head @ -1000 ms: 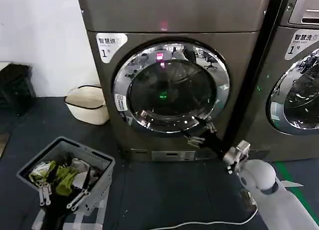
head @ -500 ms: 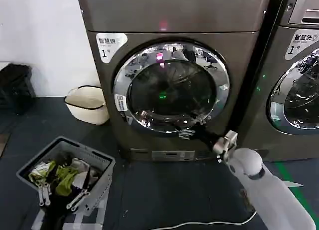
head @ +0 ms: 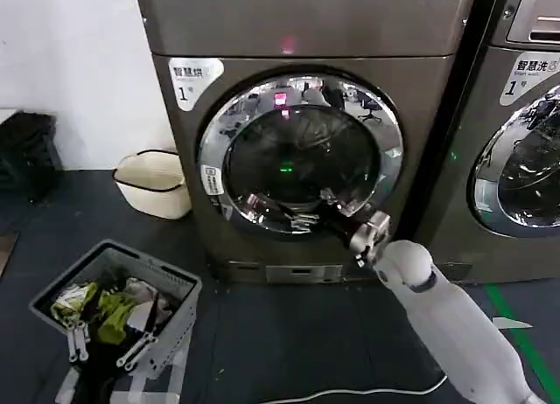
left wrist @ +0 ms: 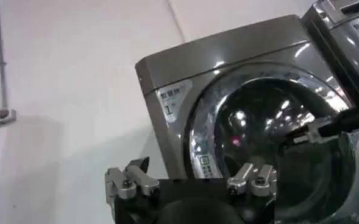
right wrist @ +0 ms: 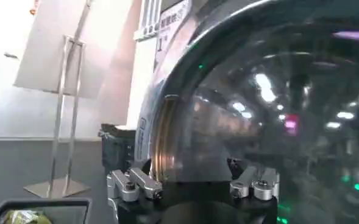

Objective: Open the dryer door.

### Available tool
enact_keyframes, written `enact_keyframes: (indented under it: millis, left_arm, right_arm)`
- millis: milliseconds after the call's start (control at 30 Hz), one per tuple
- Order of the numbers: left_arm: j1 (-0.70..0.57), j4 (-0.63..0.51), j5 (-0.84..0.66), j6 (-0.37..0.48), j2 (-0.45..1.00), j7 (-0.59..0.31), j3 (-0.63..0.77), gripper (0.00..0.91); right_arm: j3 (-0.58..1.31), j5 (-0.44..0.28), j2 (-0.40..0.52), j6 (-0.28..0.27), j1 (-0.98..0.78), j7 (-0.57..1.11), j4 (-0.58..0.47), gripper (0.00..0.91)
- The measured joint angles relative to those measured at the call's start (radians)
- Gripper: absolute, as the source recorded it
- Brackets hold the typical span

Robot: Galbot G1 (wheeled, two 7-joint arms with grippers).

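Observation:
The dryer door (head: 300,155) is a round porthole with a wide chrome ring and dark glass, set in the dark bronze-grey machine, and in the head view it looks flush with the machine's front. My right gripper (head: 317,213) is in front of the door's lower part, with the white arm reaching in from the lower right. In the right wrist view that gripper (right wrist: 194,182) is open, and the glass and chrome ring (right wrist: 164,131) lie close ahead of its fingers. My left gripper (left wrist: 191,182) hangs open and empty, well back from the dryer door (left wrist: 270,140).
A grey laundry basket (head: 179,286) holding clothes stands on the dark floor at front left. A cream tub (head: 156,184) sits beside the dryer's left side. A matching dark bronze-grey machine (head: 516,159) stands close on the right. A white cable (head: 367,391) lies on the floor.
My right gripper has moved left and slightly up, from below the door's lower right edge to in front of the door's lower part. The door itself looks unmoved.

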Motion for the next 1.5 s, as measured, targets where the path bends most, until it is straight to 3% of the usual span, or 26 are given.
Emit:
enact_keyframes:
  millis: [1500]
  left_arm:
    - [-0.006, 0.002, 0.007, -0.005, -0.01, 0.006, 0.002, 0.907]
  right_arm:
    - [-0.123, -0.073, 0.225, 0.003, 0.145, 0.014, -0.2, 0.907]
